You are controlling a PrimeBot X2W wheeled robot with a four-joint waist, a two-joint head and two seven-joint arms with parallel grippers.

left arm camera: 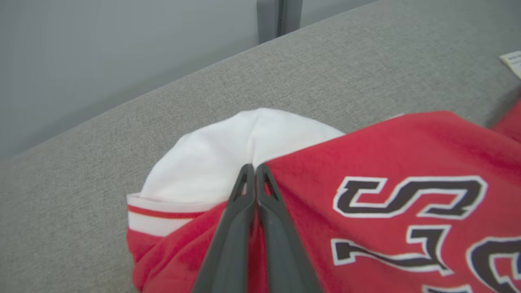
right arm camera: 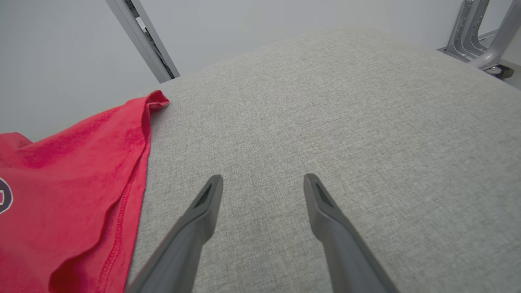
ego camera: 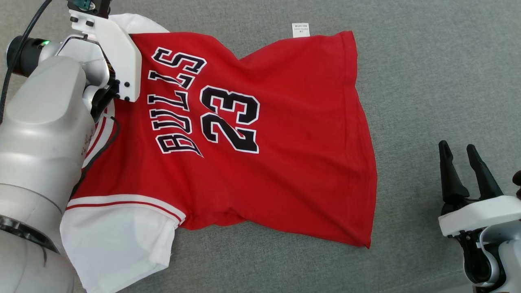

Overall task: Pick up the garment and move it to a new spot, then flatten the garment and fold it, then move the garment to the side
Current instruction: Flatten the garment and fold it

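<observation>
garment (ego camera: 260,162): a red short-sleeved jersey, spread face-up and mostly open across the grey padded surface (ego camera: 427,81), with its collar end toward the robot's left and its hem toward the right. judging by how it drapes, it is light, limp knit cloth with no stiffness. lifted from one place it would likely sag, stretch and trail, and thin layers could slip out of a narrow pinch. the best holds look to be both shoulders or both hem corners, taken together so the body hangs flat. the long hem edge lies free near the right gripper (ego camera: 460,152), which hovers off the cloth with fingers well apart, holding nothing. the left gripper (left arm camera: 255,169) has its fingers pressed together on a thin pinch of cloth at the far shoulder. there the red body meets the far white sleeve (left arm camera: 228,150), which puckers toward the tips.

as for looks, the broad red body carries shallow wrinkles. the near white sleeve (ego camera: 118,244) joins it at a red-and-white striped band. the black, white-edged lettering (ego camera: 230,120) reads "bulls" and "23". a small white label (ego camera: 300,30) sticks out at the far hem corner.
</observation>
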